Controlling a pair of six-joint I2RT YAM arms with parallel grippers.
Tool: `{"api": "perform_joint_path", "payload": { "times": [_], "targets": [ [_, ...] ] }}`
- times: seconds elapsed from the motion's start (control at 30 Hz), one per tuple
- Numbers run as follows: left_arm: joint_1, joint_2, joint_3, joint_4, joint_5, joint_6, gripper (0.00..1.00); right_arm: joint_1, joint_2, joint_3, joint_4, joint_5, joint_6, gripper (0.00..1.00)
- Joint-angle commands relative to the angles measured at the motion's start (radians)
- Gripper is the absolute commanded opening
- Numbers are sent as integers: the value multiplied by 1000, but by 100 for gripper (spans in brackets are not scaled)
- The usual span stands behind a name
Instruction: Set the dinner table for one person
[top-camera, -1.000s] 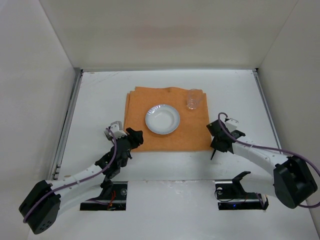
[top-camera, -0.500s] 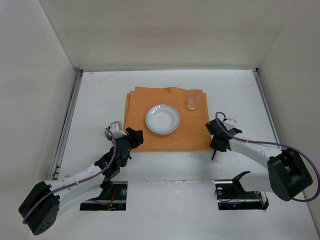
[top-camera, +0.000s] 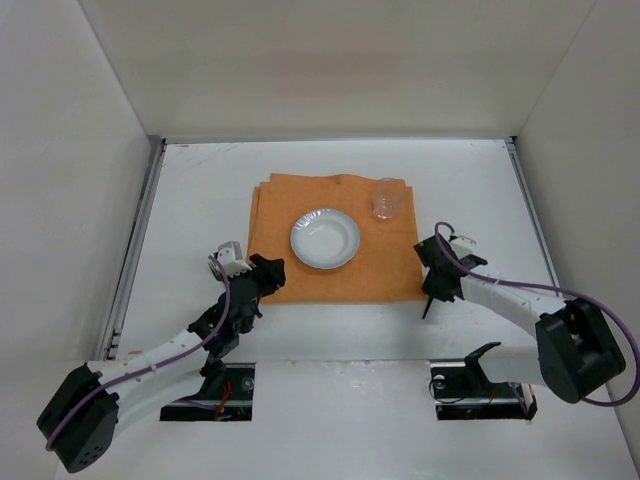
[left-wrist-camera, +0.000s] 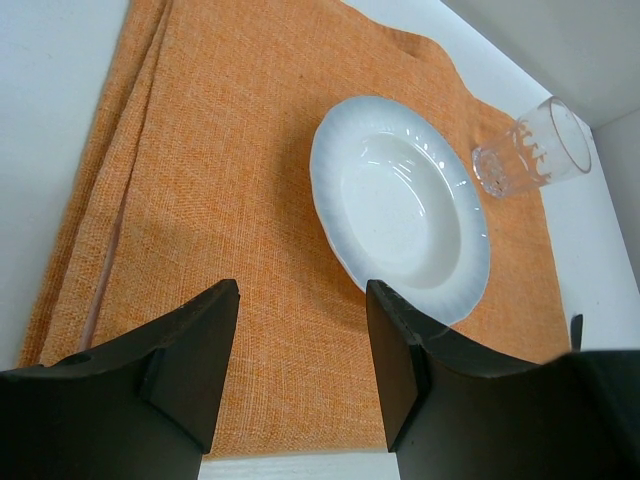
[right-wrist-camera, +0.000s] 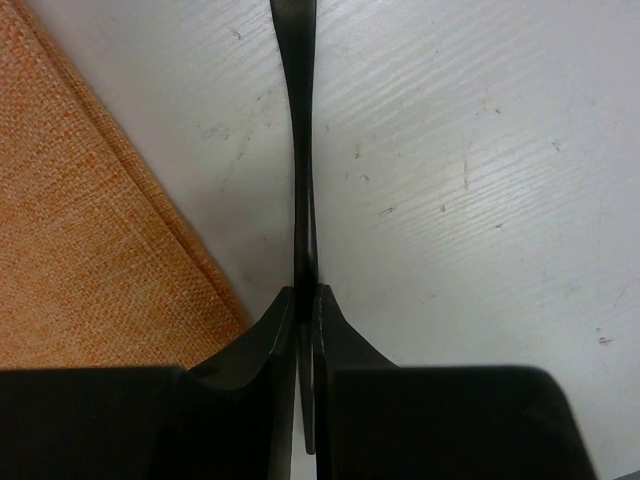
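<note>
White dinner table (top-camera: 180, 200), rigid; right gripper (right-wrist-camera: 305, 295) pinching thin black utensil (right-wrist-camera: 298, 150), likely light, slippery, grip mid-handle; left gripper (left-wrist-camera: 300, 310) spread.

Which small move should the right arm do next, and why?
Probably lift a little. The right gripper is shut on the thin black utensil, which is over the dinner table just outside the edge of the orange placemat; the plate has no cutlery beside it yet.
</note>
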Motion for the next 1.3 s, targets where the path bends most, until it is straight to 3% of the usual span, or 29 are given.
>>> {"api": "perform_joint_path", "payload": {
  "times": [0.0, 0.17, 0.33, 0.5, 0.7, 0.93, 1.27],
  "targets": [
    [3, -1, -9, 41, -4, 4, 51, -5, -79, -5, -3, 59, 24, 3],
    [7, 8, -6, 41, -4, 3, 51, 6, -212, 81, -89, 117, -34, 3],
    [8, 10, -3, 41, -4, 3, 51, 128, -263, 165, -86, 36, -63, 4],
    [5, 15, 5, 41, -4, 4, 51, 282, -110, 256, -11, 1, -69, 5],
    [0, 22, 7, 41, -4, 4, 51, 331, 116, 365, 107, -44, -152, 5],
    [-3, 18, 7, 41, -4, 4, 51, 305, 271, 438, 160, -79, -235, 6],
    [-4, 25, 2, 41, -4, 1, 51, 236, 372, 432, 227, -99, -215, 6]
  ]
}}
